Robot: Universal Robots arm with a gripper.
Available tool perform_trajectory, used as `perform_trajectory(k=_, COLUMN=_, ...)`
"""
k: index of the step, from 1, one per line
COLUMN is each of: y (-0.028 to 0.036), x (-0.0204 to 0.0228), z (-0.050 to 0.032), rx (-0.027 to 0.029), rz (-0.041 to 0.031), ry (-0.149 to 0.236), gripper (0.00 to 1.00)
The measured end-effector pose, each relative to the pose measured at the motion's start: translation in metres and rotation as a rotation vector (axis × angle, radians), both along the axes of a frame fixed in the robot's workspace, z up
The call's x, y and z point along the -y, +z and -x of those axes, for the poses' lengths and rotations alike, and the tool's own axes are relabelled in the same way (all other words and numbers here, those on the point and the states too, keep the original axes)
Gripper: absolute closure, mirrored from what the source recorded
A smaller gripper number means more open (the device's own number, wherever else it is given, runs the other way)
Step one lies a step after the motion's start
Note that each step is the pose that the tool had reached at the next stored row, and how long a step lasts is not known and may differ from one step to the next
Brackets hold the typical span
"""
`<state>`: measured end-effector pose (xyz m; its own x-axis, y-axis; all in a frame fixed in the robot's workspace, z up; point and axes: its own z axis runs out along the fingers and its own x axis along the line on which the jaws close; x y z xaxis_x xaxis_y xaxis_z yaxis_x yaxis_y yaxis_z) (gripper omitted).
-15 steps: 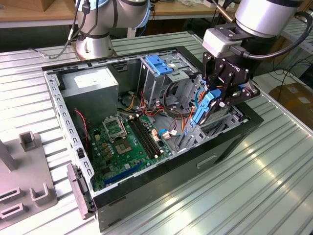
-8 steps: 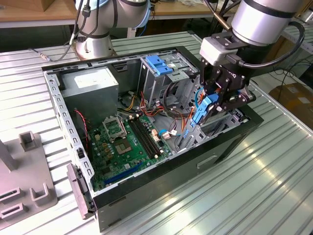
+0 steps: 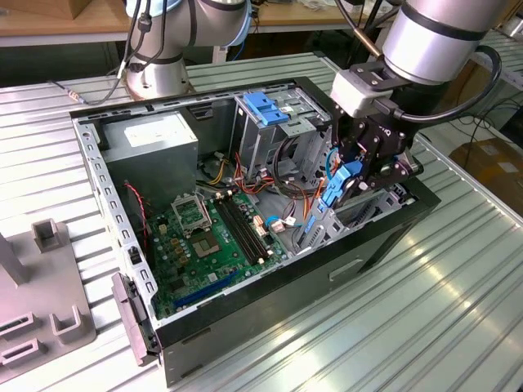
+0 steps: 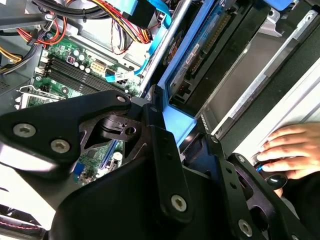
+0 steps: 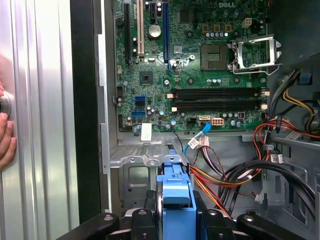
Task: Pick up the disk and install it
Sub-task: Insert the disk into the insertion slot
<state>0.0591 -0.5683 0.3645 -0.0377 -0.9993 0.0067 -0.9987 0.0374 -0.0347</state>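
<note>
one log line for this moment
gripper: part open around disk | place: inside open computer case, beside motherboard | person's hand: beside case

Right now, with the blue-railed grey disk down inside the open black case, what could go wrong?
1. The black gripper is part open around the blue-railed grey disk right beside loose red, orange and yellow wires; they might snag or get pinched.
2. A person's hand lies beside the black computer case, close to the arm; contact is possible.
</note>
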Motion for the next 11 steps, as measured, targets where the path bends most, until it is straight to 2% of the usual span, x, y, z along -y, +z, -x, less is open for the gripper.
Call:
perform_trajectory(k=7, y=-0.0002, x=0.0, z=0.0, rx=0.0, rz=-0.0001, ry=0.0, gripper=0.63)
perform_trajectory(k=11, y=-0.0051, x=0.0, z=0.0, rx=0.0, rz=-0.0003, ry=0.0, gripper=0.63)
